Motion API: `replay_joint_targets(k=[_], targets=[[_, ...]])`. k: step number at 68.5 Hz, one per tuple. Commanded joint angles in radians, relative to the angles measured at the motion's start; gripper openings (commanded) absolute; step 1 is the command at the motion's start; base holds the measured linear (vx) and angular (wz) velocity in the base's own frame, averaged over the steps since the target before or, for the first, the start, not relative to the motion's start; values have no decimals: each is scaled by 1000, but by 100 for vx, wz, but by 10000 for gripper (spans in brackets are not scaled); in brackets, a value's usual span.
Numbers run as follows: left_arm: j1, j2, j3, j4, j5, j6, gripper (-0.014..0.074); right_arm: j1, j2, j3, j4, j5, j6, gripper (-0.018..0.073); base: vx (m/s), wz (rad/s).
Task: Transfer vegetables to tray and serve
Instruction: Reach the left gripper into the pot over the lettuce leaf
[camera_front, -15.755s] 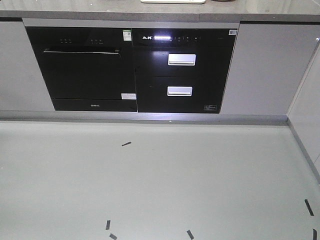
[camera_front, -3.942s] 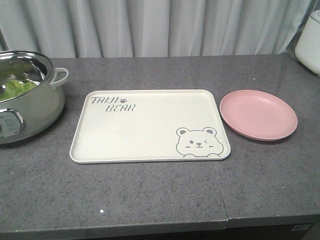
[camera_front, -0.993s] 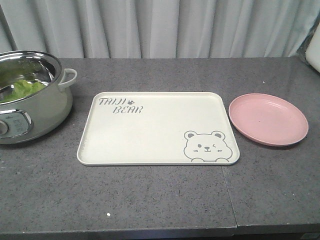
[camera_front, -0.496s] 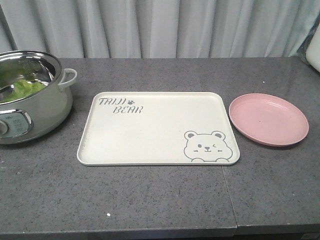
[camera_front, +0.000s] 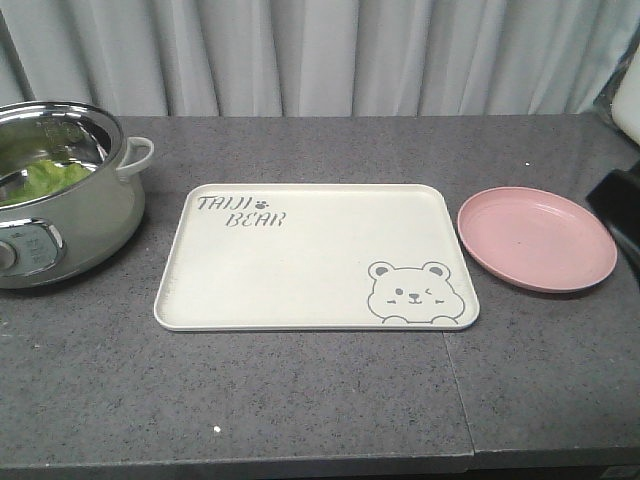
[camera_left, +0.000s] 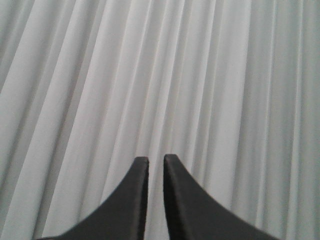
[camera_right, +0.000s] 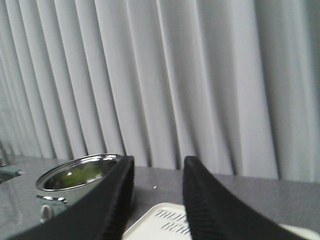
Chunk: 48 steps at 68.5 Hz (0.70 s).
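The vegetables (camera_front: 45, 178), green lettuce, lie inside a steel electric pot (camera_front: 80, 230) at the left of the counter. The cream tray (camera_front: 310, 260) with the bear drawing lies bare in the middle. In the right wrist view my right gripper (camera_right: 158, 160) is open and holds nothing. It looks low across the tray (camera_right: 155, 222) toward the pot (camera_right: 55, 192) and the lettuce (camera_right: 80, 175). My left gripper (camera_left: 156, 159) faces only the curtain, its fingers nearly together with nothing between them.
A round pink plate (camera_front: 535, 238) lies right of the tray. A black shape (camera_front: 618, 210), seemingly part of my right arm, juts in at the right edge beside it. A white appliance (camera_front: 630, 100) stands at the back right. A grey curtain (camera_front: 330, 55) hangs behind the counter.
A black shape has come into the front view at the right edge beside the pink plate. The pot, tray and plate have not moved over the last second.
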Motion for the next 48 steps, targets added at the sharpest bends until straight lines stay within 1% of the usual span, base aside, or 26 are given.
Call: replay_joint_targets(k=[1,6,10,16,22,25,28,33,38,43,48], targets=[[2,-10,-33,-8,-12,-57,204,2,63,-37,9,-44,111,491,0,0],[2,-10,-33,-8,-1,-125,302,2,85,-37,13,-34,152,656,0,0],[2,-10,-33,-8,-2,-190,370,2,89,-37,13,-25,151,729,0,0],[2,-10,-33,-8,-20,-236,412,2,89,-38,3,-28,143,724,0,0],[2,-4,-37,-7,-26,-233,412,2,89,-39,-24,-17,130,713,0,0],[2,14,-56,-7,0,-233,412,2,89,-43,-31,-9,109,707,0,0],[2,55,-87,-6,40,-231,412,2,89,-55,-63,15,103,702,0,0],[2,147,-178,4,141,-201,412,2,89,-99,-141,69,120,699,0,0],[2,278,-286,29,245,-133,412,2,94,-154,-235,145,140,697,0,0],[2,422,-421,31,336,-46,412,2,122,-207,-316,223,166,696,0,0],[2,588,-554,31,404,32,412,2,156,-251,-384,267,190,693,0,0]])
